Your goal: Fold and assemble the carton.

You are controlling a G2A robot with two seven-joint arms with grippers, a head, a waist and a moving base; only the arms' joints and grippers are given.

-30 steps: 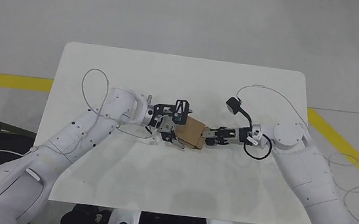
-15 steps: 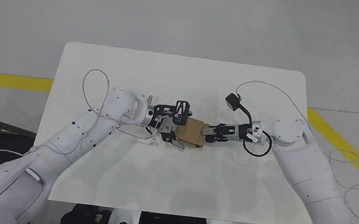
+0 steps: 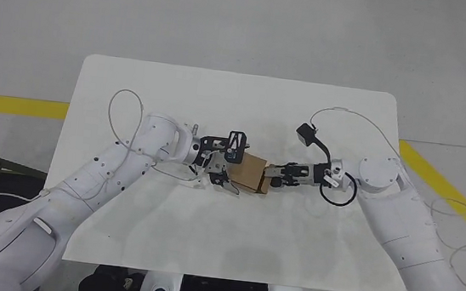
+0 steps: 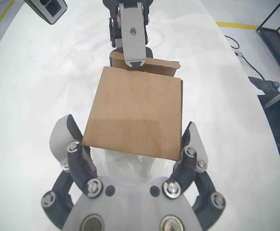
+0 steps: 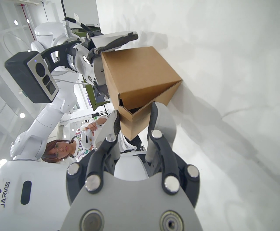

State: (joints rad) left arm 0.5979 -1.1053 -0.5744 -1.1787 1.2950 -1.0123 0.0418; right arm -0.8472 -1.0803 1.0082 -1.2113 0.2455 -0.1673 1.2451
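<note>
A brown cardboard carton (image 3: 249, 172) sits at the middle of the white table (image 3: 179, 88), held from both ends. My left gripper (image 4: 132, 136) clamps the carton (image 4: 135, 113) across its width, one finger (image 4: 73, 133) at each near corner. At the far end my right gripper (image 5: 134, 122) is partly open around a flap of the carton (image 5: 135, 72), whose end there stands partly open with folded flaps. The right finger (image 4: 133, 43) presses on the flap edge in the left wrist view. The right gripper's finger (image 5: 116, 42) lies along the carton's far top edge.
Both arms meet at the table's centre, the left gripper (image 3: 227, 169) and the right gripper (image 3: 272, 177) facing each other. Thin cables loop above each arm. Bare tabletop lies all around the carton. A yellow floor line (image 3: 15, 105) runs past the table's sides.
The right wrist has shifted slightly toward the carton and back. The carton and the left gripper stay in the same place.
</note>
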